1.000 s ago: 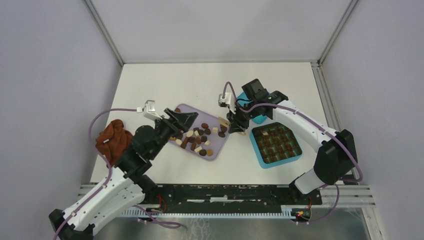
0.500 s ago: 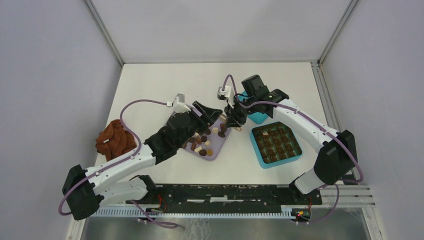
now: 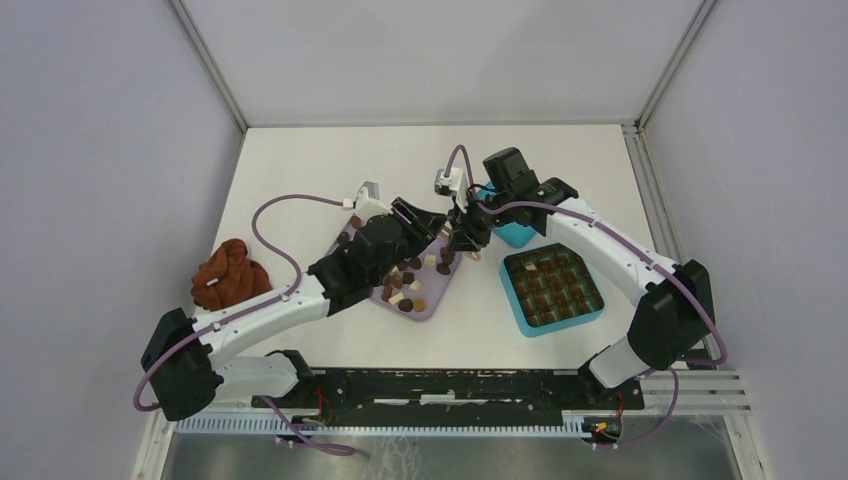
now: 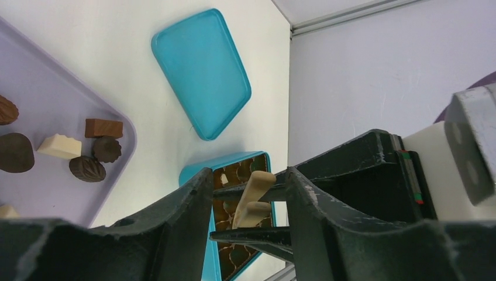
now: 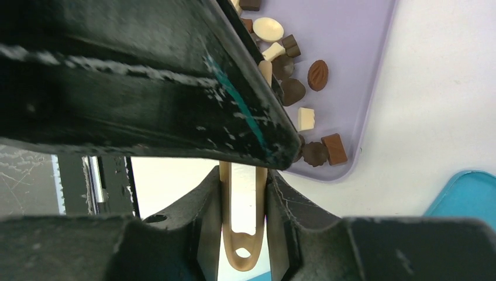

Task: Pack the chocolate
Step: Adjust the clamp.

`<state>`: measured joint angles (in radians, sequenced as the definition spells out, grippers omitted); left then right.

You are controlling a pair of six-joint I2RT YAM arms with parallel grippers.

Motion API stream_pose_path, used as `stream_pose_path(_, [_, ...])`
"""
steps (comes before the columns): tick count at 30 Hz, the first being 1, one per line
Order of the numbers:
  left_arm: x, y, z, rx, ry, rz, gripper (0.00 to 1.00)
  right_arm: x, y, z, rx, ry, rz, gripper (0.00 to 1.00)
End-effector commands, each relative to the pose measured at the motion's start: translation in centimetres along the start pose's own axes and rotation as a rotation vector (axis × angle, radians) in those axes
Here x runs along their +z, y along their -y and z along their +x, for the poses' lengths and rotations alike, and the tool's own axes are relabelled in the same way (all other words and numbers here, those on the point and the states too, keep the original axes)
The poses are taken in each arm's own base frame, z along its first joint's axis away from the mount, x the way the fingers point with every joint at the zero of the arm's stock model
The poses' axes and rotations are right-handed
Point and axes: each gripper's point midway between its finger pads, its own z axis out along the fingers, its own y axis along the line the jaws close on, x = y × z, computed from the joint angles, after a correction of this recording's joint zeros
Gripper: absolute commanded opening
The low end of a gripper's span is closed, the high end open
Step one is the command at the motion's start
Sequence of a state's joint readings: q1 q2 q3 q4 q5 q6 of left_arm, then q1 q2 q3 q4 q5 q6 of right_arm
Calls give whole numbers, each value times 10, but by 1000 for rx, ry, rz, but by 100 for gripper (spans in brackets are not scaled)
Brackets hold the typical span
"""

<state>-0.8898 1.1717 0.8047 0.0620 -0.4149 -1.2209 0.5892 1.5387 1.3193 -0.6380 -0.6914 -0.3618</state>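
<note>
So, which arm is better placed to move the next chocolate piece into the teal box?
Probably right. The right hand grips the beige plastic tongs at the lilac plastic tray's edge, near the teal compartment box. The left hand is open and holds nothing.

Left wrist view: teal box (image 4: pixel 240 164) partly behind both grippers; purple tray (image 4: pixel 64 99) cut by left edge.

Right wrist view: far tips of the tongs (image 5: pixel 243 228) lost behind the left gripper's finger; tray cut by top edge.

Top view: left arm (image 3: pixel 290 305) covers much of the tray and its chocolate (image 3: pixel 405 304); teal lid (image 3: pixel 518 237) half behind right arm (image 3: pixel 520 185); tongs small but just visible.
</note>
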Motion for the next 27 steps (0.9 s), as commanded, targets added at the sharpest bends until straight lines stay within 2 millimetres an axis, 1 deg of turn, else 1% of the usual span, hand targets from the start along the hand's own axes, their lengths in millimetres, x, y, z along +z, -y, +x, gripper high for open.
stream_pose_path(1, [7,21,-7,-65,36,21,52,-8,-2,-22,-37,66,18,34])
stream_pose_path(2, [8,20,-7,-65,38,16,49,-7,-2,-22,-35,64,20,34])
stream_pose_path(6, [11,18,-6,-62,43,3,27,-7,-3,-21,-42,62,20,34])
stream_pose_path(10, [9,20,-5,-81,35,12,13,-9,-7,-21,-59,69,7,35])
stream_pose_path(12, [6,20,-6,-101,33,19,8,-10,-11,-21,-70,77,-3,37])
stream_pose_path(14, [2,18,-7,-136,35,29,5,-11,-15,-20,-80,86,-19,39])
stream_pose_path(19, [-7,18,-9,-227,33,66,2,-15,-30,-25,-87,137,-97,57])
stream_pose_path(21, [-10,20,-9,-252,28,82,2,-17,-35,-28,-80,161,-125,61])
stream_pose_path(24, [-14,23,-11,-277,26,98,2,-21,-38,-34,-70,198,-144,64])
stream_pose_path(27, [-17,24,-13,-296,28,110,2,-23,-39,-39,-49,237,-153,65])
